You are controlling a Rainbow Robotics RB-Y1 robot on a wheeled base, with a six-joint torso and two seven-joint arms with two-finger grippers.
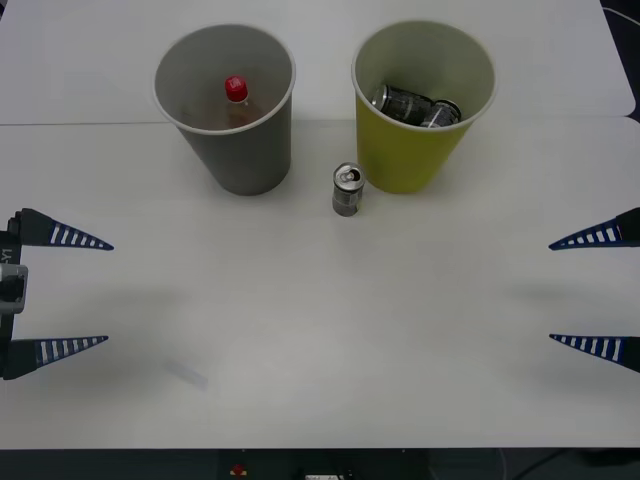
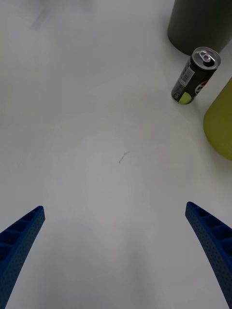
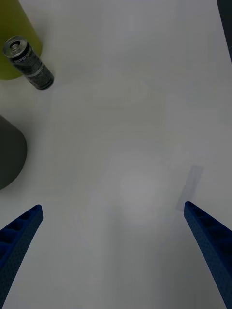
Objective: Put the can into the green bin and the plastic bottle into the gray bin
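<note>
I see the can [image 1: 347, 189] standing upright on the white surface [image 1: 320, 330], between the gray bin [image 1: 226, 110] and the green bin [image 1: 422, 100]. The plastic bottle [image 1: 236, 97] sits inside the gray bin. My left pincer [image 1: 85, 292] and right pincer [image 1: 575, 292] hover wide apart, well clear of the can.

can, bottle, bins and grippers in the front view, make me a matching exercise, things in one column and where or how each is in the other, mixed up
Things:
1. can
2. plastic bottle
3. green bin
4. left gripper

Places or states:
a. open at the table's left edge, holding nothing
b. upright on the table between the two bins
c. inside the gray bin
d. holds dark cans lying inside

Pairs: 1-b, 2-c, 3-d, 4-a
</note>
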